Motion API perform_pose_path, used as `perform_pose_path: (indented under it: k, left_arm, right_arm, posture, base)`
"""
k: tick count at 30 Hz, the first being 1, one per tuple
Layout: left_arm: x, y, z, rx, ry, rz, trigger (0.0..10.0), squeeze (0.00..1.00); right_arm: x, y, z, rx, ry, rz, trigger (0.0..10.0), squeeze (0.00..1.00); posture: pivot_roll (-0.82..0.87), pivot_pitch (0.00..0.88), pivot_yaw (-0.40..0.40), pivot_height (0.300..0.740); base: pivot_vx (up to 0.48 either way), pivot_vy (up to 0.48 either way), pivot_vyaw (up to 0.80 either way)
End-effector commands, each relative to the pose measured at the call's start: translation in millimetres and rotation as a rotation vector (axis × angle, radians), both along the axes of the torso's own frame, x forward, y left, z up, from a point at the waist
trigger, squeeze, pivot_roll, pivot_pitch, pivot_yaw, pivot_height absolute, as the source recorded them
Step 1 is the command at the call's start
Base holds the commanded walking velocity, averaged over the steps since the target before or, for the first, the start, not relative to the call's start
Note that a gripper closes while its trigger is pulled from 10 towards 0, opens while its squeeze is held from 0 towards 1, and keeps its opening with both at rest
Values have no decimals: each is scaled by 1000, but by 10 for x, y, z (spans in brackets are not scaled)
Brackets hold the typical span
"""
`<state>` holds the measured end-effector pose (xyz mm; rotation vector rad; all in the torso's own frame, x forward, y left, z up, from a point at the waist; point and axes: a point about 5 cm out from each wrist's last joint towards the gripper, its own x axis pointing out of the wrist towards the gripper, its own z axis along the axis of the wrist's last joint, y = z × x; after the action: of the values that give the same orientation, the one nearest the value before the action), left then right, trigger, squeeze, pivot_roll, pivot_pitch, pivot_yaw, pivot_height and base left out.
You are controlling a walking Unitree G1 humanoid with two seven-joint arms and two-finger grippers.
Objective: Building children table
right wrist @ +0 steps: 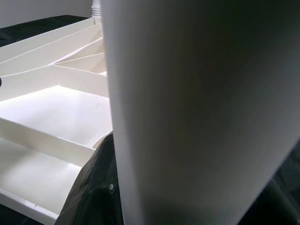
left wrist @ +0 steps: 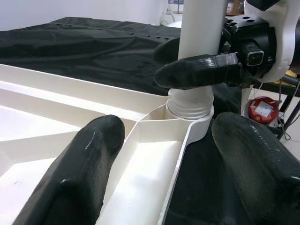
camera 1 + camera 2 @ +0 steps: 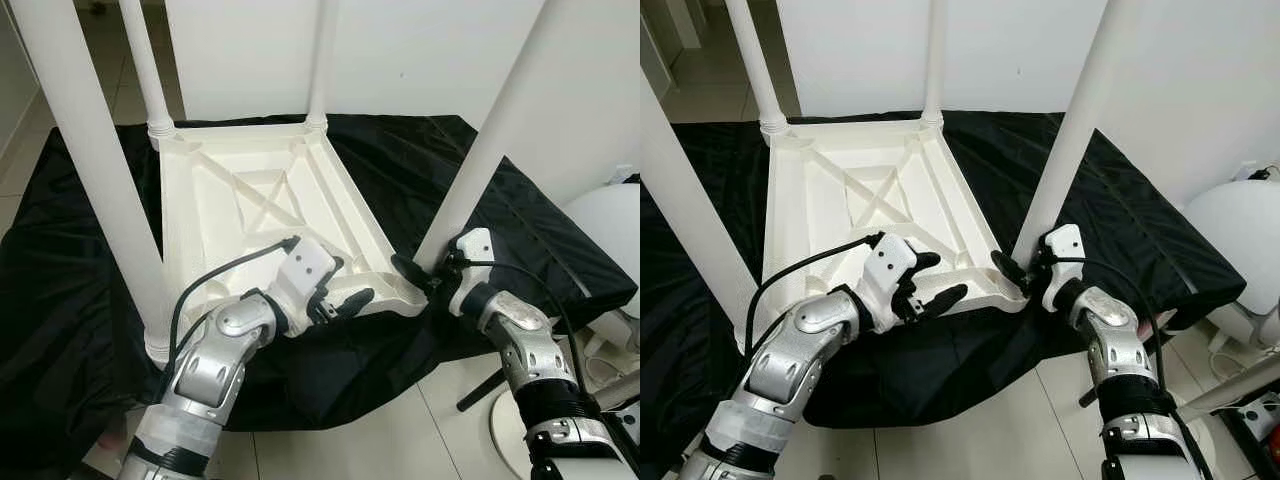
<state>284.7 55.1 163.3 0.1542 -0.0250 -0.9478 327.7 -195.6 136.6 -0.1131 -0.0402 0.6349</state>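
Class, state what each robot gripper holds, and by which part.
The right gripper grips the near-right table leg just above its socket. The left gripper holds nothing, fingers open over the tabletop's rim.

The left gripper [image 2: 164,159] is spread open astride the rim of the tabletop [image 2: 70,101]. Beyond it, a leg [image 2: 199,33] stands in the corner socket [image 2: 190,105]. The right gripper [image 2: 187,61] clasps that leg above the socket. Black cloth [image 2: 93,42] lies behind.

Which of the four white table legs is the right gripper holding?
The near-right leg, at the tabletop corner nearest the robot's right arm. The right gripper grips it just above its socket; the other three stand untouched.
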Motion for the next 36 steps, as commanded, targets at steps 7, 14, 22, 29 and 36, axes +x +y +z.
perform_pose_path:
  k: [7,14,22,29,36]
  left_arm:
    - [34,27,9,-1,5,52,10000,0]
    - [30,21,6,0,9,47,10000,0]
    - [25,5,-1,-2,11,41,10000,0]
    - [29,-4,-3,-2,11,39,10000,0]
    - [51,-13,13,-7,7,40,10000,0]
  right_arm:
    - [-56,12,-74,48,19,-139,10000,0]
    - [-96,125,-3,163,33,-388,10000,0]
    - [-253,281,-135,231,104,-672,10000,0]
    - [-307,415,-142,265,111,-911,10000,0]
    - [-313,372,-37,250,93,-941,10000,0]
  posture:
    - [-9,0,-74,740]
    - [-15,0,-69,740]
    - [-16,0,-72,740]
    - [-13,0,-74,740]
    - [-28,0,-72,740]
  base:
    - [0,0,0]
    - [0,0,0]
    - [0,0,0]
    - [0,0,0]
    - [0,0,0]
